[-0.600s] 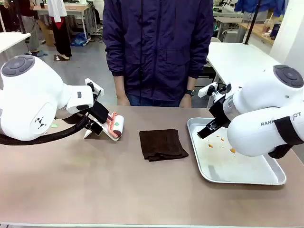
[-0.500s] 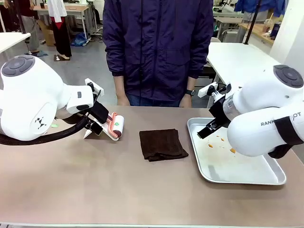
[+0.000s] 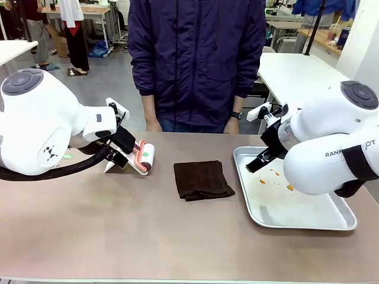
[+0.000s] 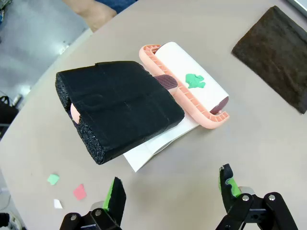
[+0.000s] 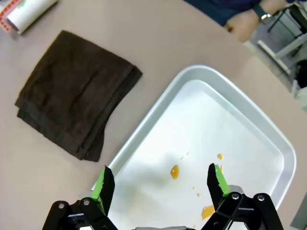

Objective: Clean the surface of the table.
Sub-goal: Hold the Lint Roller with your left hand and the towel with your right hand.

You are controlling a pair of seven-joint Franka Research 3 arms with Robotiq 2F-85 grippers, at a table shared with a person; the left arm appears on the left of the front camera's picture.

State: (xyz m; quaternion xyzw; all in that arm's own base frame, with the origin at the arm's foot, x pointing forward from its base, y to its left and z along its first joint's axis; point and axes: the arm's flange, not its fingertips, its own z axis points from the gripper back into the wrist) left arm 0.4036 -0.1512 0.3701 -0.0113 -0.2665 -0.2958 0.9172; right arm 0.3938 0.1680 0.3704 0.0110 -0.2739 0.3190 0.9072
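- Front: table (image 3: pixel 148 236) spans the whole near view, tan top; person (image 3: pixel 198 59) stands at its far edge.
- Left arm (image 3: pixel 35 118) comes in from the left, its end just beside a roller (image 3: pixel 145 157) lying on the table's left part.
- Folded dark cloth (image 3: pixel 203 180) lies mid-table, apart from the roller and near the tray (image 3: pixel 296 226).
- Right arm (image 3: pixel 331 148) hangs over the tray; right gripper (image 3: pixel 256 165) points down at the tray's far left corner, not touching it as far as I can tell.
- Orange stains (image 3: pixel 262 181) on the tray floor.
- Left wrist: left gripper (image 4: pixel 171 189) has jaws spread wide, nothing between them, above bare tabletop.
- Ahead of it the roller with a thick black handle (image 4: pixel 120 110), lying on a white sheet (image 4: pixel 144 157); a green bit is stuck on the roll.
- Paper scraps (image 4: pixel 79 191) on the table left of the fingers; cloth at top right.
- Right wrist: right gripper's jaws are spread wide and empty, above the tray's left side.
- Cloth lies left of the tray, close to its rim; a hand (image 5: pixel 244 21) rests at the far table edge.
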